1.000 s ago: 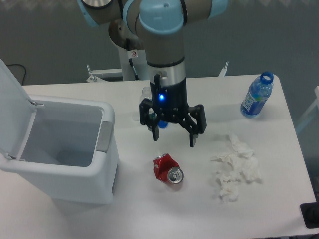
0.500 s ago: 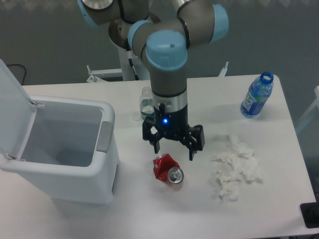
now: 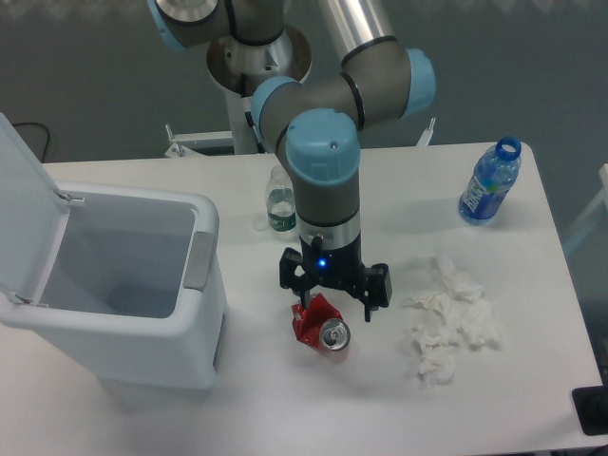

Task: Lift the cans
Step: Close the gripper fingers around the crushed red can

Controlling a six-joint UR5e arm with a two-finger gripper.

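A small crushed red can (image 3: pixel 319 323) lies on the white table (image 3: pixel 313 399) with its silver round top and pull-tab facing the front. My gripper (image 3: pixel 334 306) hangs straight over the can's rear part, open, with one black finger at the can's left and the other to its right. The fingertips are still well above the can and part of its red body is hidden behind the gripper. Nothing is held between the fingers.
A white bin (image 3: pixel 123 285) with its lid raised stands open at the left. A small clear bottle with a green label (image 3: pixel 279 201) stands behind the arm. A blue-labelled plastic bottle (image 3: pixel 490 182) is at the far right. Crumpled white tissue (image 3: pixel 448 318) lies right of the can.
The arm has come down and moved slightly right and forward, bringing the open gripper lower above the red can. The can has not moved.
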